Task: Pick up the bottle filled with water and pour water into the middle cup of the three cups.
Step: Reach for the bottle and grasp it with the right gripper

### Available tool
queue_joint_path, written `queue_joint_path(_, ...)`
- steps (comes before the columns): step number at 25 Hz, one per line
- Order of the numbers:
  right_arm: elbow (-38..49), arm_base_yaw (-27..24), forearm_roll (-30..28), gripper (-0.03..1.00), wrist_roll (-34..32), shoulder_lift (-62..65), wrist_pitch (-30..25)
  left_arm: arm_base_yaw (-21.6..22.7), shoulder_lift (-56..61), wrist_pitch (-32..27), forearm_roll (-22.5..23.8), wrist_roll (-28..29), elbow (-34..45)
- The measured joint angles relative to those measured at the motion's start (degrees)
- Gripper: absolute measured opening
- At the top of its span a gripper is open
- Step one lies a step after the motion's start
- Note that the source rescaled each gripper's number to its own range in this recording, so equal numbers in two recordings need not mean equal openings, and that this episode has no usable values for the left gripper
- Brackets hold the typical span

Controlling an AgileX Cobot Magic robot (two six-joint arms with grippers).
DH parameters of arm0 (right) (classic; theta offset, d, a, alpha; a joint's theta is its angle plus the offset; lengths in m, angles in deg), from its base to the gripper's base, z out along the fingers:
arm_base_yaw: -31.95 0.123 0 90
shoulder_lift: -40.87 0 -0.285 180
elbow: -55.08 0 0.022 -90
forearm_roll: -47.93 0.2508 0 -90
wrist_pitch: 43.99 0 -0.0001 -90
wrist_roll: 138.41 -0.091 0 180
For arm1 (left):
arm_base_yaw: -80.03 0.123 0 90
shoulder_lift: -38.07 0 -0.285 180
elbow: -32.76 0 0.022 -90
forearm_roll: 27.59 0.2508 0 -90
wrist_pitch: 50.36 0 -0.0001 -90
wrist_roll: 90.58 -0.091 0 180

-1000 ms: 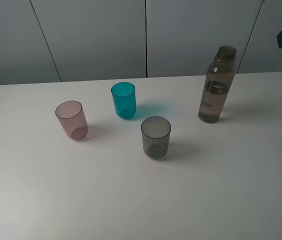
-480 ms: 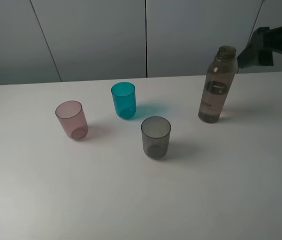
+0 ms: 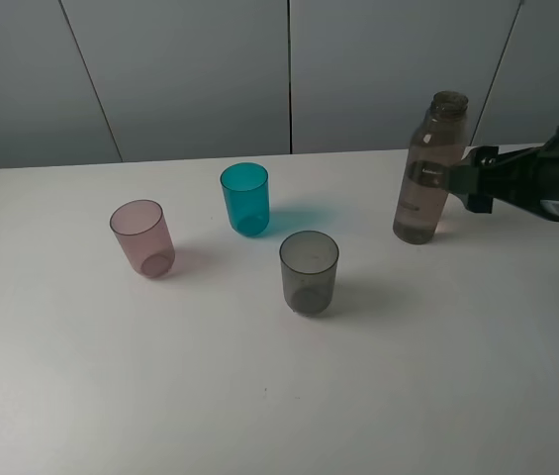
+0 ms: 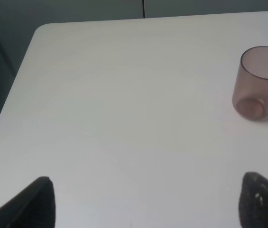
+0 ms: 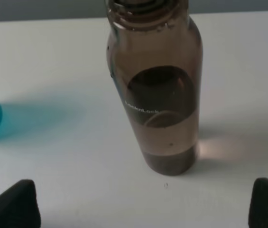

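R gripper (image 3: pixel 465 183) sits beside the bottle (image 3: pixel 430 168) near the desk's (image 3: pixel 259 396) far-right corner, jaws wide apart, not touching – prob. lined up for a side grab – while the middle cup (image 3: pixel 245 198) stands mid-desk toward the far edge; L gripper (image 4: pixel 145 204) parked, jaws apart too.

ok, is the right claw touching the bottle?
Apart. In the right wrist view the right claw stands open, its fingertips wide to either side of the bottle and short of it, with bare table between.
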Motion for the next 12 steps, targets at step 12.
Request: queue_joint_path(12, 4.69, 2.97, 0.54, 0.84, 4.35, -13.84, 22.48, 0.00, 0.00, 0.00, 0.00, 0.00, 0.00)
